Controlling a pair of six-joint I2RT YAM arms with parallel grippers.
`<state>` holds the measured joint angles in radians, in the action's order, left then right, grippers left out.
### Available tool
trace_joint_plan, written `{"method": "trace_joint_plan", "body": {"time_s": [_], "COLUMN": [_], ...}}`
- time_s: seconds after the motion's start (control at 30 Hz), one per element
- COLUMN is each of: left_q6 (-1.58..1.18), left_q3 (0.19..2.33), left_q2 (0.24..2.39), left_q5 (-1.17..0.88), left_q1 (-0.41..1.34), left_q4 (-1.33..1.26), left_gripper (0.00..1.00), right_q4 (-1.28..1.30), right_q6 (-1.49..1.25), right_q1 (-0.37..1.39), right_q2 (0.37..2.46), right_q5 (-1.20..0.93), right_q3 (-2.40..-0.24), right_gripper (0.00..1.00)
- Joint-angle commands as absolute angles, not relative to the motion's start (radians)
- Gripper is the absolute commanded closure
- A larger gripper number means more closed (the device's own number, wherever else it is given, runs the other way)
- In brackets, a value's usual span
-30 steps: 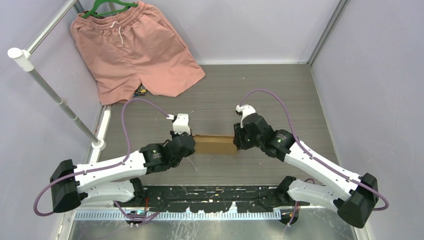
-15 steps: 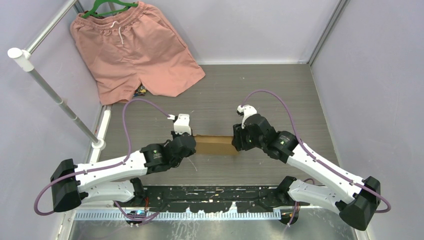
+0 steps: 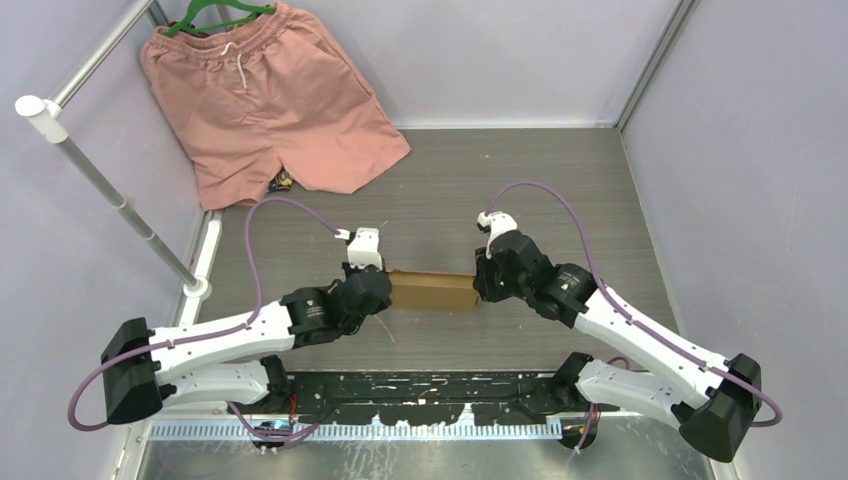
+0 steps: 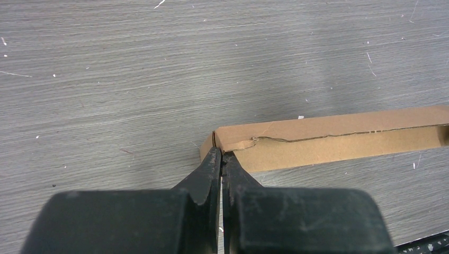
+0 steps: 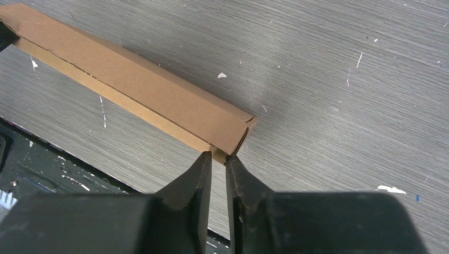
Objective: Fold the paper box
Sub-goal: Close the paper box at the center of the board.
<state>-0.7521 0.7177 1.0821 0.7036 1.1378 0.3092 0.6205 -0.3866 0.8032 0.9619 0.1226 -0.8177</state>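
Note:
The paper box is a long, open, box-shaped brown cardboard piece held above the table between my two arms. The left wrist view shows it with a torn-looking seam along its top. My left gripper is shut, its tips touching the box's near-left corner; from above it sits at the box's left end. My right gripper has closed to a narrow gap on a small cardboard tab at the right end of the box. From above it meets that end.
Salmon-pink shorts on a green hanger lie at the back left. A white and metal rail slants along the left side. A black base plate runs along the near edge. Pale lavender walls enclose the table.
The right gripper's jaws have narrowed onto the box's right end, and its wrist has shifted slightly to the right. The left arm has not moved.

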Motion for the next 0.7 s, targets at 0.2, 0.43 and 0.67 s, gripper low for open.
{"method": "trace_joint_plan", "body": {"time_s": [0.2,0.43,0.67], "left_q6": [-0.788,-0.795,-0.796], "left_q3": [0.706,0.704,0.71], "left_q2": [1.114,1.12,1.13], "left_q5": [0.59,0.592,0.594], "left_q1": [1.168,1.171,1.171], "left_q4": [0.363,0.365,0.369], "left_gripper": [1.0,1.0,1.0], "right_q4": [0.525,0.531,0.536], "right_q6": [-0.443,-0.449,-0.443], "right_q1": [0.817,0.817,0.817], "right_q2": [0.938,0.933,0.914], "right_q5": [0.062,0.076,0.062], "right_q3": [-0.792,-0.774,-0.775], "right_gripper": [0.88,0.94,0.83]}}
